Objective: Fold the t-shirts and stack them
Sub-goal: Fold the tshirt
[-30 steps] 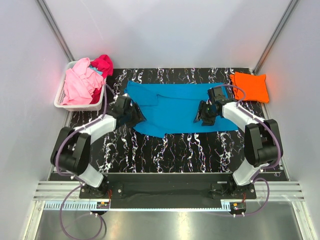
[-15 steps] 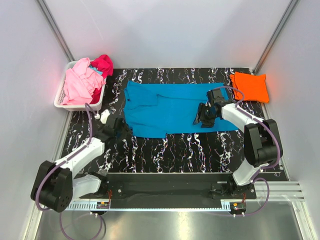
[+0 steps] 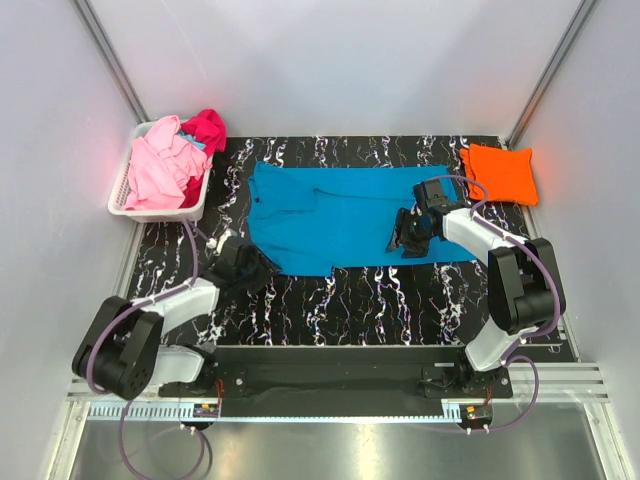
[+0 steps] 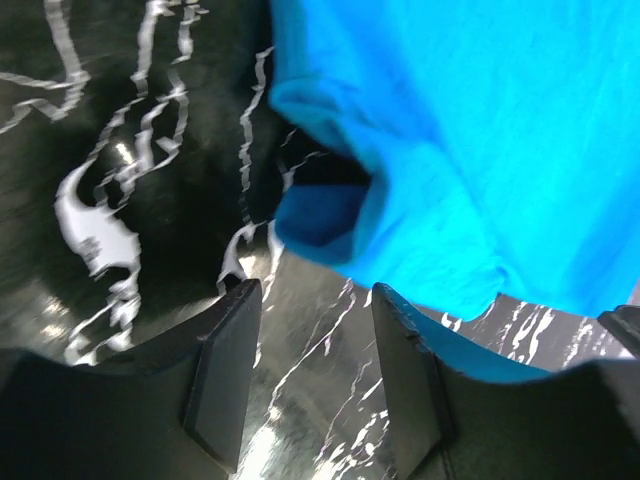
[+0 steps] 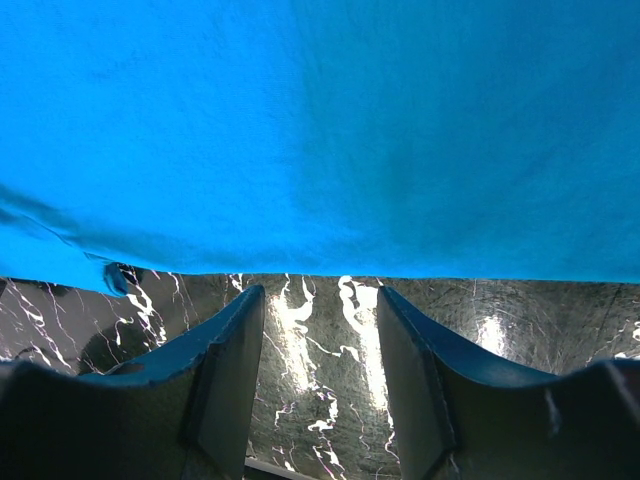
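Cloth sets the geometry. The turquoise t-shirt (image 3: 345, 215) lies spread flat on the worktop (image 3: 350, 300), its long axis running left to right in front of both arms. Every other place here is given relative to it.

The left gripper (image 3: 248, 268) sits just off the shirt's near-left corner, low over bare worktop. In the left wrist view that corner lies just ahead of the fingertips and slightly to their right. It shows as a bunched fold with a dark opening in it. The left gripper's jaws stand apart with only marbled worktop between them, so it grasps nothing and touches no cloth.

The right gripper (image 3: 405, 240) hangs toward the shirt's right end, close to its near hem. Its wrist view shows the hem as a nearly straight line across the frame just beyond the fingertips, with bare worktop in the gap between them. This gripper is likewise released and empty.

Each arm is therefore the nearer one to its own end of the near edge. The next move likely depends on each gripper crossing that short gap to the edge and pinching it. The left side looks trickier, since its corner is lumpy and offset.

The orange t-shirt (image 3: 498, 172) lies folded just past the far-right corner. The pink t-shirt (image 3: 160, 165) and the magenta t-shirt (image 3: 207, 127) are heaped in the white basket (image 3: 120, 195) beyond the far-left corner.
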